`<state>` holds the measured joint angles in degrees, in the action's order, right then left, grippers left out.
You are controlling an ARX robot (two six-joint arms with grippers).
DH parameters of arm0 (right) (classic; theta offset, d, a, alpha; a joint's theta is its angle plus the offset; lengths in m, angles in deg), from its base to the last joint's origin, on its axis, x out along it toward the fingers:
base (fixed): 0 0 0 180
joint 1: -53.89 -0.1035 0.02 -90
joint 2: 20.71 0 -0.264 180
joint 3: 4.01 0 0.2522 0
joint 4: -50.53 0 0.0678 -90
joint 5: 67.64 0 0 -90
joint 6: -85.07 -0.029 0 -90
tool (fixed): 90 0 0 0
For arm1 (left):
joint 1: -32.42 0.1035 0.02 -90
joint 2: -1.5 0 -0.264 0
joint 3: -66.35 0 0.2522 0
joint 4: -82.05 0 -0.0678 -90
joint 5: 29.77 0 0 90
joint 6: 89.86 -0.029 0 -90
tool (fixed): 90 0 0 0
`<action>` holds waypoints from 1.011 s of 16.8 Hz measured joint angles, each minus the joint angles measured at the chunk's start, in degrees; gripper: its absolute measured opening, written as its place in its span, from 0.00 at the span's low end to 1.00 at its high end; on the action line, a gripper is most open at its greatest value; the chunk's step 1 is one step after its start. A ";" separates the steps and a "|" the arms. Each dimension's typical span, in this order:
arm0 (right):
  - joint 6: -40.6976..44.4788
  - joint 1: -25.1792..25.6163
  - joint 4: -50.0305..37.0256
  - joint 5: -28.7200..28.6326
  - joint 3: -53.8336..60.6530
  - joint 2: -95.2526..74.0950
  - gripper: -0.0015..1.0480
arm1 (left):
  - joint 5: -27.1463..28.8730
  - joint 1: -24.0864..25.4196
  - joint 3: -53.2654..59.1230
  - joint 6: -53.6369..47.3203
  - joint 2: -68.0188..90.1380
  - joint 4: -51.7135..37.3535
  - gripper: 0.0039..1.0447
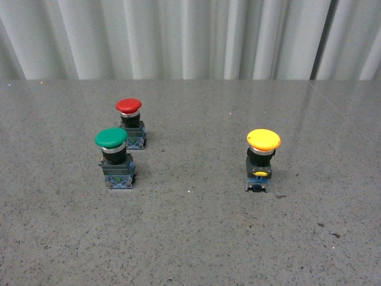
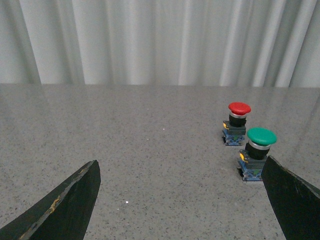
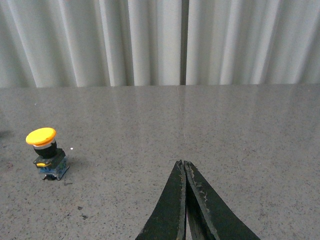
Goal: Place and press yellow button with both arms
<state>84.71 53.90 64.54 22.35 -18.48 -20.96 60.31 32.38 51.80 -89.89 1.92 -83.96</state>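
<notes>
- Right wrist view shows the right gripper [image 3: 185, 167] clenched, its two black fingers meeting at the tips with nothing between them, hanging above bare table [image 3: 250, 130].
- Left wrist view shows the left gripper [image 2: 180, 170] spread wide and empty, one finger [image 2: 70, 205] at each side of the picture (the green button [image 2: 257, 152] sits just beside the far finger, the red button [image 2: 236, 122] behind it).
- Neither arm appears in the front view, so the approach is probably not yet begun.
- To do it well, the right gripper should likely open before closing on the grey-blue base, below the collar, leaving the cap free for the other arm to press straight down.
- The yellow button [image 1: 261, 159] stands upright on the table's right side, well apart from the other two: wide yellow cap, black collar, block base with a yellow tab.
</notes>
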 joint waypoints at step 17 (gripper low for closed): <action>0.02 0.00 0.00 -0.02 0.00 0.00 0.94 | -0.07 0.00 0.00 0.00 0.00 0.00 0.94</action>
<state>84.73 53.90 64.54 22.33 -18.48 -20.96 60.24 32.38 51.80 -89.89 1.92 -83.96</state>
